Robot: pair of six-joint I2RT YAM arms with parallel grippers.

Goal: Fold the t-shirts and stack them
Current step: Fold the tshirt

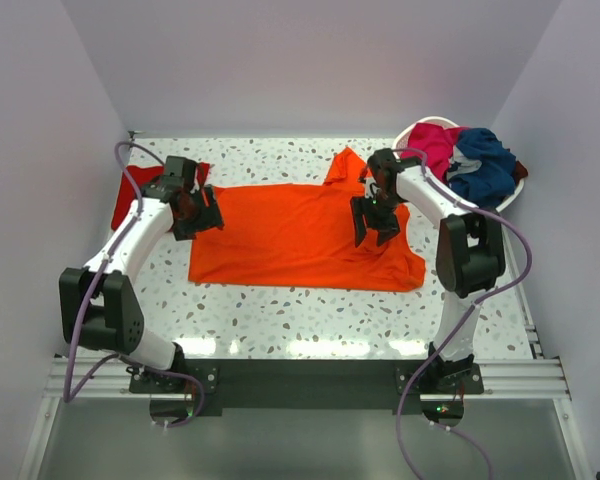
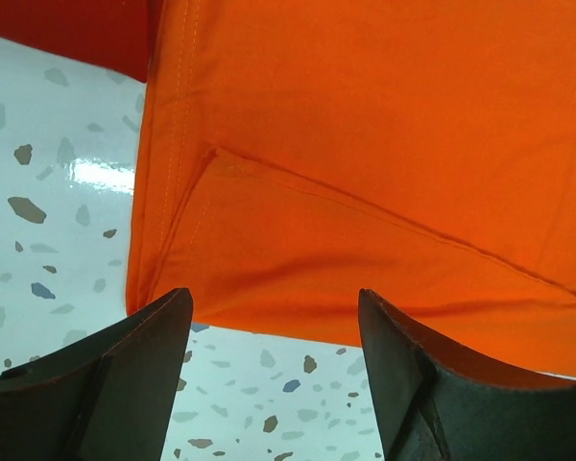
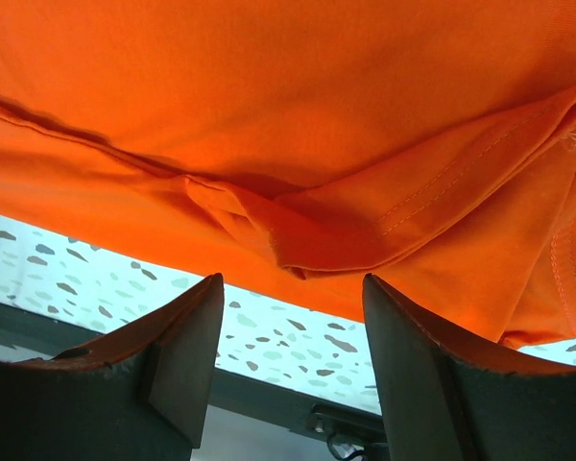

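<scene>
Orange cloth is what you have to deal with: the orange tee (image 1: 300,235) lies spread on the tabletop (image 1: 280,310), near the basket (image 1: 412,130) and running away from it. The red tee (image 1: 128,200) peeks out at the end farthest from the basket. A magenta tee (image 1: 435,145) and a navy tee (image 1: 485,165) sit heaped inside the basket.

Your left pincer (image 1: 195,212) hangs over the orange tee's edge farthest from the basket, jaws well apart and holding nothing. Its wrist view shows a stitched hem and a corner just ahead of it. Your right pincer (image 1: 377,225) hangs over the end nearest the basket, likewise spread and empty, with a bunched fold of cloth lying just in front of it.

Expect the tee to be light, soft and limp. It should sag and drape from any one pinch, so lift it at two points together. It is not fragile, but the glossy tabletop may let it slide if you drag rather than lift. Take hold at the hems and seams, where doubled cloth gives a thicker bite: the corner farthest from the basket for the left, the bunched fold for the right. Pinch low enough to catch both layers, or you may peel up only the top one.
</scene>
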